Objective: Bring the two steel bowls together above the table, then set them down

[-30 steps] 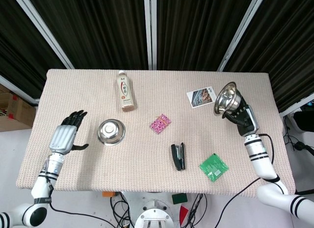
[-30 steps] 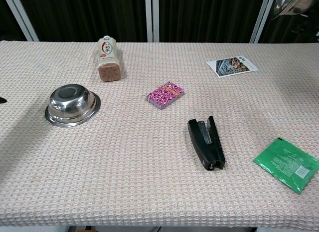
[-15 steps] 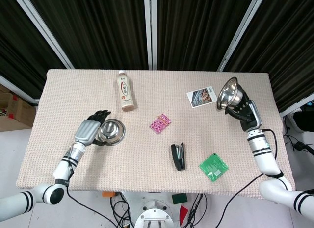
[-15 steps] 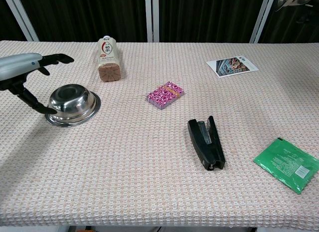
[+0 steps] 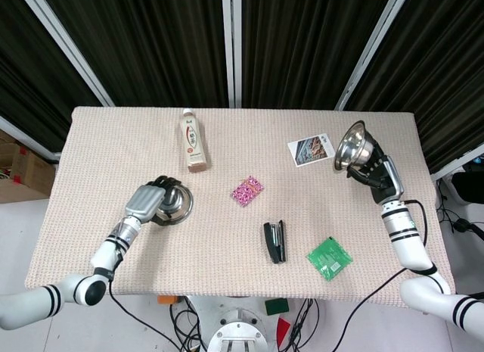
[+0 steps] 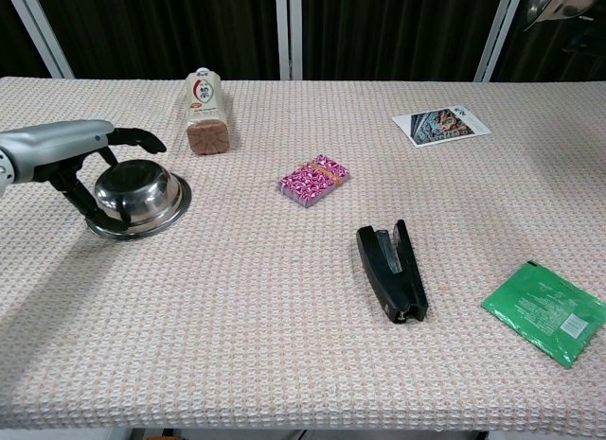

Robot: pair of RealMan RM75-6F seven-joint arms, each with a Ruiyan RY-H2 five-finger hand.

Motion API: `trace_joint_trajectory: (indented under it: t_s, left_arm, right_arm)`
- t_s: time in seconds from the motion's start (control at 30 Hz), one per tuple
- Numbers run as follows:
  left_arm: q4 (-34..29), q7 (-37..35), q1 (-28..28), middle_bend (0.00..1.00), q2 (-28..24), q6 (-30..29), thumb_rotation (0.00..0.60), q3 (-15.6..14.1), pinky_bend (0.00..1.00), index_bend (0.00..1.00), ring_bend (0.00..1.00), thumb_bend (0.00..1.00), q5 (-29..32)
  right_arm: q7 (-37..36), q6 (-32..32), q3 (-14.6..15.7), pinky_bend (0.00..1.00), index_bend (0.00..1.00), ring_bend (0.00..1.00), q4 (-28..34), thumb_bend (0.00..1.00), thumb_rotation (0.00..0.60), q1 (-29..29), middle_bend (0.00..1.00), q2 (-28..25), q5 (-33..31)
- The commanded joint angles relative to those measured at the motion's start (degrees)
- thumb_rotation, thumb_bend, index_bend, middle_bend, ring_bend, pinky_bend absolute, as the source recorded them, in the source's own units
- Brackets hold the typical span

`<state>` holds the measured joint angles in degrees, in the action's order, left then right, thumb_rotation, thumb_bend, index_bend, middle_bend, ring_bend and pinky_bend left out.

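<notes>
One steel bowl [image 5: 175, 204] sits upside down on the table's left part. My left hand [image 5: 147, 199] lies over its left side, fingers curled across the dome and thumb against the rim; the chest view shows that bowl [image 6: 142, 196] under the left hand [image 6: 71, 151]. My right hand [image 5: 376, 178] grips the second steel bowl [image 5: 352, 146] by its base, tilted and lifted over the table's right end. Only the edge of that raised bowl [image 6: 559, 0] shows in the chest view's top right corner.
On the woven tablecloth [image 5: 227, 261] lie a drink bottle [image 5: 193, 142], a pink card pack [image 5: 247, 191], a black stapler [image 5: 274, 241], a green packet [image 5: 329, 258] and a photo card [image 5: 311, 149].
My left hand has swung in from the table's left edge onto the upturned bowl and curled its fingers over it. The right hand's raised bowl shifted slightly right, then held still.
</notes>
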<state>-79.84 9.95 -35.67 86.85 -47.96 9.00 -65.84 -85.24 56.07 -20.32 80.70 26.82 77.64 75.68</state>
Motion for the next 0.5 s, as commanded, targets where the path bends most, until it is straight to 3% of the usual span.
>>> trace_joint_trajectory:
  t_s: [0.03,0.2,0.37,0.5]
  left_arm:
    - [0.7,0.0,-0.7,0.13,0.4,0.6,0.6,0.0,0.29,0.15,0.1,0.0,0.6]
    - [1.5,-0.6,-1.6,0.18,1.0,0.5,0.6,0.5,0.38,0.18,0.16,0.0,0.9]
    - [1.8,-0.3,-2.5,0.27,0.6,2.2,0.6,-0.1,0.47,0.32,0.24,0.08,1.6]
    - [1.4,-0.2,-2.9,0.35,-0.1,2.9,0.6,-0.5,0.5,0.37,0.29,0.12,2.2]
  right_arm:
    - [0.0,0.0,0.0,0.63,0.79,0.56,0.0,0.25,0.6,0.0,0.59,-0.1,-0.1]
    - [0.2,-0.4,0.3,0.63,0.79,0.56,-0.2,0.25,0.6,0.0,0.59,0.0,-0.2]
    - [0.2,-0.5,0.3,0.63,0.79,0.56,-0.5,0.26,0.6,0.2,0.59,0.2,-0.2]
    - [0.3,-0.6,0.2,0.63,0.79,0.56,-0.6,0.27,0.6,0.2,0.59,0.1,-0.3]
